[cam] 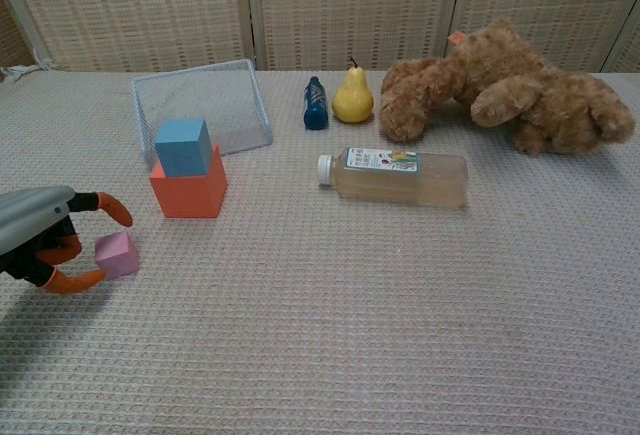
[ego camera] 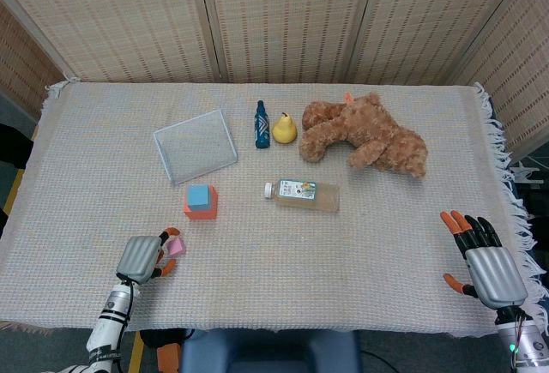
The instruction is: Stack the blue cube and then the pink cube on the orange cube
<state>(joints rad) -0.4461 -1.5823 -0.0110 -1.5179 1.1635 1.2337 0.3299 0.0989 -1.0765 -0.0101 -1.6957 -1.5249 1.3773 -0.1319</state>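
The blue cube (ego camera: 198,195) (cam: 183,145) sits on top of the orange cube (ego camera: 202,211) (cam: 190,194), left of the table's middle. The small pink cube (ego camera: 177,246) (cam: 118,255) lies on the cloth in front of them, to the left. My left hand (ego camera: 141,257) (cam: 40,245) is at the pink cube's left side, one finger arched over it and the thumb low beside it; the cube still rests on the cloth. My right hand (ego camera: 489,268) hovers open near the table's front right edge, holding nothing.
A wire mesh tray (ego camera: 196,144) (cam: 205,105) lies behind the stacked cubes. A drink bottle (ego camera: 302,195) (cam: 394,176) lies on its side mid-table. Behind it are a small blue bottle (ego camera: 262,124), a yellow pear (ego camera: 285,129) and a brown teddy bear (ego camera: 364,133).
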